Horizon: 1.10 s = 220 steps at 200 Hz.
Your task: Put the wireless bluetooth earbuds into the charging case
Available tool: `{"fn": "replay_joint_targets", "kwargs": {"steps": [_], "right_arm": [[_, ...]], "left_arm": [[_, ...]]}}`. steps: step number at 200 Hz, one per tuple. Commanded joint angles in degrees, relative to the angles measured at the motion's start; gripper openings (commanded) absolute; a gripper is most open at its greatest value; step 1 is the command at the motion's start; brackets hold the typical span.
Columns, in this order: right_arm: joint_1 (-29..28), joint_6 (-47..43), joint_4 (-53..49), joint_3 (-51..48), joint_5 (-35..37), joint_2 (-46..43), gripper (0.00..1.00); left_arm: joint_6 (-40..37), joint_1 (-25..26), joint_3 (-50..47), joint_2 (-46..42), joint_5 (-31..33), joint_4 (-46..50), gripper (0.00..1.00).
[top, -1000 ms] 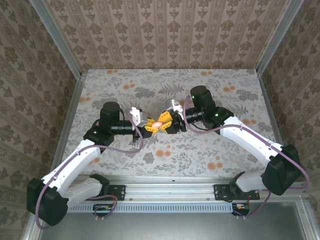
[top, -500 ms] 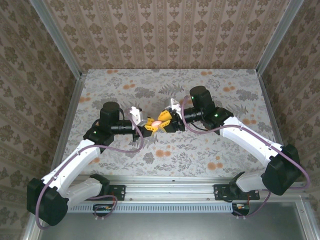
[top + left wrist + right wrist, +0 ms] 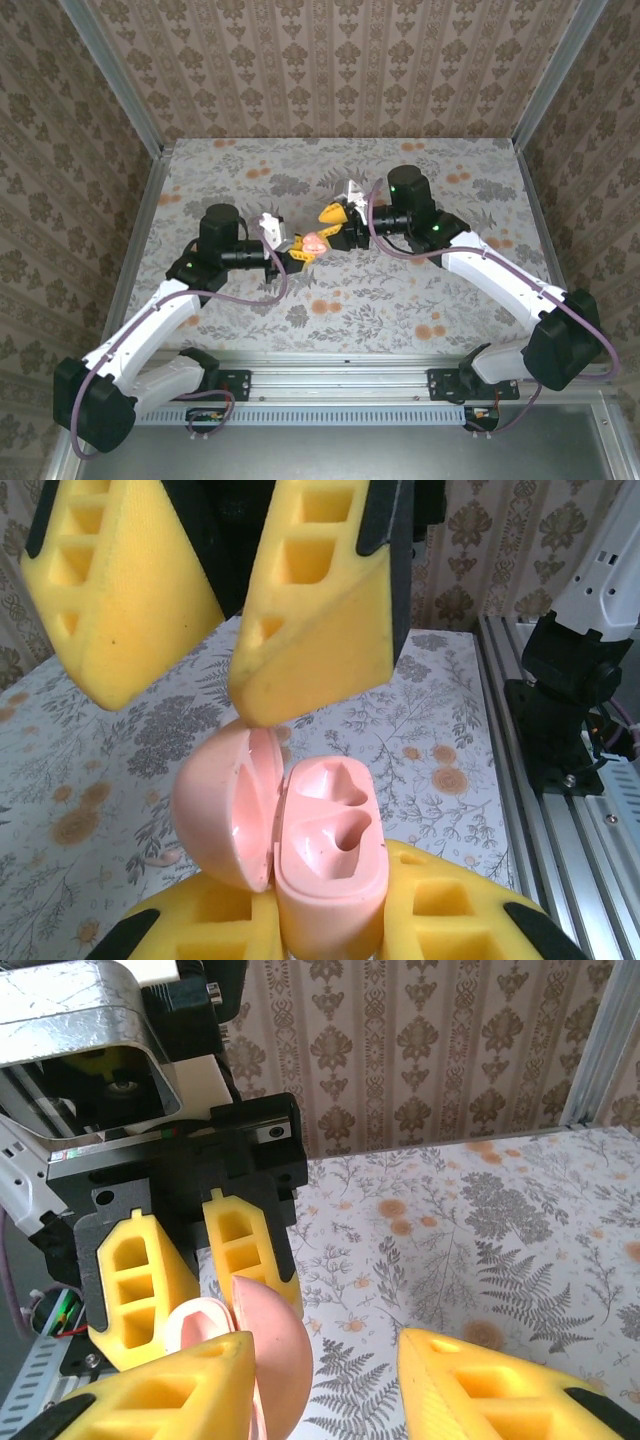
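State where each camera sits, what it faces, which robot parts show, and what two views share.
Top external: above and behind the bases, looking down at the table; both arms show.
Left wrist: on the left arm, facing the right gripper past the left gripper, shut on the open charging case.
Right wrist: on the right arm, facing the left gripper over its own open fingers.
Shared: the charging case.

The left arm (image 3: 140, 335) and the right arm (image 3: 500, 280) both have white shells, round black joints and big black shoulders (image 3: 95, 405). A thin purple cable (image 3: 245, 297) loops along each one. Tiny green lights (image 3: 432, 226) glow on them. The left tool (image 3: 300, 248) and the right tool (image 3: 338, 222) have fat yellow fingers (image 3: 310, 610) with square holes, fixed in black holders.
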<state>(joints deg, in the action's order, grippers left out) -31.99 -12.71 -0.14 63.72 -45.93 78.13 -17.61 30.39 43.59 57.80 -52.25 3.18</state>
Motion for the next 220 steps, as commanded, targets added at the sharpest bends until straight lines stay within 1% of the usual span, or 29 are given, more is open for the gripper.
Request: {"fn": "replay_joint_targets", "kwargs": {"steps": [1,28,81,111,130,166,184,186,191,205,220], "right_arm": [[0.4,2.1,1.8,1.4,2.7,0.7,0.42],[0.3,3.0,2.0,1.2,2.9,0.1,0.43],[0.4,4.2,0.8,2.4,3.1,-1.8,0.46],[0.4,5.3,0.8,3.0,2.7,-2.5,0.47],[0.3,6.7,-0.3,3.9,3.7,-2.5,0.49],[-0.5,9.5,-8.3,6.9,11.6,-2.1,0.51],[-0.6,11.9,-12.0,8.0,15.7,-1.9,0.53],[-0.6,12.2,-12.3,8.2,16.1,-1.8,0.53],[-0.7,13.2,-13.3,8.6,17.5,-1.7,0.54],[-0.8,17.9,-15.7,9.6,22.7,-1.1,0.54],[-0.8,25.0,-19.4,11.2,27.9,-0.1,0.54]], "left_arm": [[-0.2,0.3,0.7,-1.3,-2.4,-0.8,0.19],[1.8,0.2,-0.8,-1.3,-1.5,-3.9,0.19],[8.5,0.1,-4.9,-1.3,1.1,-11.6,0.19],[10.6,0.0,-6.8,-1.3,3.1,-14.1,0.19],[12.4,-0.2,-8.4,-1.1,5.1,-16.4,0.19],[17.9,-1.8,-12.8,0.2,9.4,-24.5,0.18],[22.4,-3.9,-15.4,0.9,9.0,-29.6,0.18],[22.9,-5.3,-15.6,0.9,8.9,-30.3,0.18],[23.9,-6.6,-16.3,1.1,8.8,-31.3,0.18],[25.7,-9.4,-17.6,1.1,8.4,-32.9,0.18],[26.7,-11.5,-18.7,0.5,9.4,-33.3,0.18]]}}
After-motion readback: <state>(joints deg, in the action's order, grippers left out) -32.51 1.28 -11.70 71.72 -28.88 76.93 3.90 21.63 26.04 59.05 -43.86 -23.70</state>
